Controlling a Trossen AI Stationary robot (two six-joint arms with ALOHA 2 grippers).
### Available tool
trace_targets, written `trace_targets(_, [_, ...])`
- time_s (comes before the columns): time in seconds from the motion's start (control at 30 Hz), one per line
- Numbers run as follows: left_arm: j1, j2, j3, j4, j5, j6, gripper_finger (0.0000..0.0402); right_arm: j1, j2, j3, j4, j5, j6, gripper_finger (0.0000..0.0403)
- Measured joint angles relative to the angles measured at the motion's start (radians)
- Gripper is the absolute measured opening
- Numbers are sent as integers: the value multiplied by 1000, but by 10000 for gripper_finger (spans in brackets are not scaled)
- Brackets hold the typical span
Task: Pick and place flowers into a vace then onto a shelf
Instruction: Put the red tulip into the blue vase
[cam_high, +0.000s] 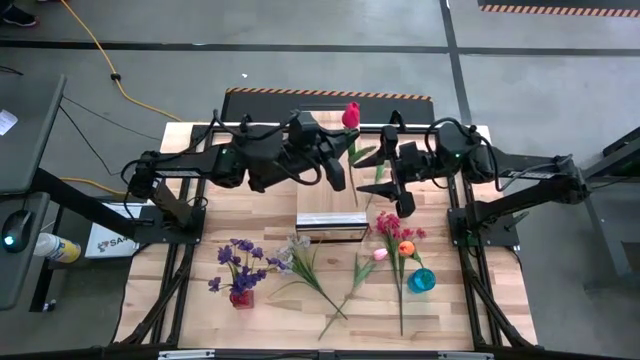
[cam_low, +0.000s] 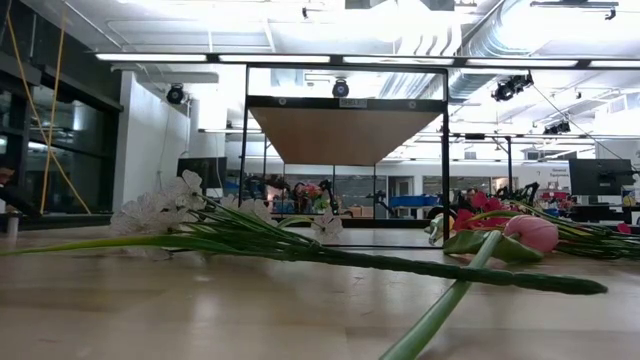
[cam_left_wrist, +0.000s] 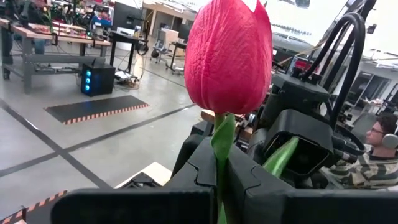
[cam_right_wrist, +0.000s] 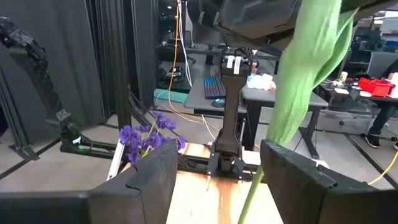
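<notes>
My left gripper (cam_high: 343, 140) (cam_left_wrist: 221, 171) is shut on a red tulip (cam_high: 351, 114) (cam_left_wrist: 227, 56) above the table's far middle. The tulip's green stem and long leaf (cam_right_wrist: 308, 68) run on between the fingers of my right gripper (cam_high: 385, 180) (cam_right_wrist: 217, 180). That gripper is open, and I cannot tell whether a finger touches the stem. The pale wood shelf (cam_high: 330, 228) lies below them. Other flowers lie flat on the table: a white spray (cam_high: 300, 255) (cam_low: 160, 215), a pink tulip (cam_high: 380, 254) (cam_low: 530, 232), an orange tulip (cam_high: 406, 248) and a red spray (cam_high: 390, 225). My left gripper pinches the red tulip's stem (cam_left_wrist: 219, 140) just below the blossom, between its two fingers. The fingers lie across the stem. The tulip is lifted clear of the table, with its blossom standing beyond the fingers and its stem trailing toward my right gripper.
A red vase holding purple flowers (cam_high: 240, 275) (cam_right_wrist: 146, 140) stands near the table's left near side. A blue vase (cam_high: 421, 281) stands at the right near side. A person in a striped top (cam_left_wrist: 367, 165) sits beyond the table.
</notes>
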Motion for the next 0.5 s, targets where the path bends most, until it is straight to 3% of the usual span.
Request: trace_targets(0.5, [0,11,0,21,10,-3,35,-50,0,0,0,-16,35,220])
